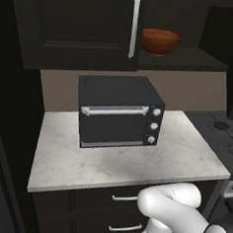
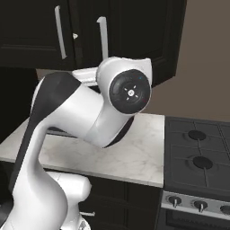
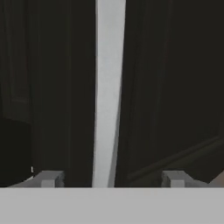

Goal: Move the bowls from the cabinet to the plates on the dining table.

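Note:
A glossy reddish-brown bowl point(image 1: 160, 41) sits upright on the shelf of the dark cabinet point(image 1: 71, 26), in the open section to the right of a door with a long silver bar handle point(image 1: 134, 28). In the hand view my gripper point(image 3: 112, 178) is open, its two fingertips point(image 3: 50, 178) standing wide on either side of a vertical silver handle point(image 3: 108, 87) against a dark cabinet door point(image 3: 175, 87); neither tip touches the bar. The plates and the dining table are out of view.
A black toaster oven point(image 1: 119, 111) stands on the small marble counter point(image 1: 134, 164) below the cabinet, with dark drawers point(image 1: 96, 211) under it. A black stove point(image 2: 197, 148) adjoins the counter on the right. My own arm point(image 2: 90, 112) hides much of the right base view.

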You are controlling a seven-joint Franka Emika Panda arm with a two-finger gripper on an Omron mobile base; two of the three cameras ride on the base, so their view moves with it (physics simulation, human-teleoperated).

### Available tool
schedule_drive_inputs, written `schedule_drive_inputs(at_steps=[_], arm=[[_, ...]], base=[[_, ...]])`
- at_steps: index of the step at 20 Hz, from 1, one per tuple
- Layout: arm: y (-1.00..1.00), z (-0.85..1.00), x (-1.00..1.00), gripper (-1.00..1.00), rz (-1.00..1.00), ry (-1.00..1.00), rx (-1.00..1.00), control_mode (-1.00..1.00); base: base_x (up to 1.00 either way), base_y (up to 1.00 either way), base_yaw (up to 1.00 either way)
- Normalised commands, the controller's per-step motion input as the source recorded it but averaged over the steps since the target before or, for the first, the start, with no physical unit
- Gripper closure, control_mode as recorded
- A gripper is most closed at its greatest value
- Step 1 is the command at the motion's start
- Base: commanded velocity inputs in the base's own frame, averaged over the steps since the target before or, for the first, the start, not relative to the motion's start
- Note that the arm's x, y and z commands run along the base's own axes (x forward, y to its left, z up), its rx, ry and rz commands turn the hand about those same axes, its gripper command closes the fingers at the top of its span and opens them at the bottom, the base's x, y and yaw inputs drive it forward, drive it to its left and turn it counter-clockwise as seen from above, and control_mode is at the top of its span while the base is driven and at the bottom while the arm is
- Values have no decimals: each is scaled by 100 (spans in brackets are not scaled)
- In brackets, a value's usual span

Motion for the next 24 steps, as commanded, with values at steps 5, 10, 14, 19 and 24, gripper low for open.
schedule_drive_inputs(at_steps=[5, 10, 14, 19, 24], arm=[[0, -1, -30, -100, -14, -1, 0, -100], [6, -1, -41, -100, -13, 0, 0, -100], [24, -2, -50, -100, -16, 0, 0, -100], [27, 0, -55, -100, -15, 0, 0, -100], [39, 0, -46, -100, -14, -1, 0, -100]], base=[[0, 0, 0], [0, 0, 0], [0, 0, 0], [0, 0, 0], [0, 0, 0]])
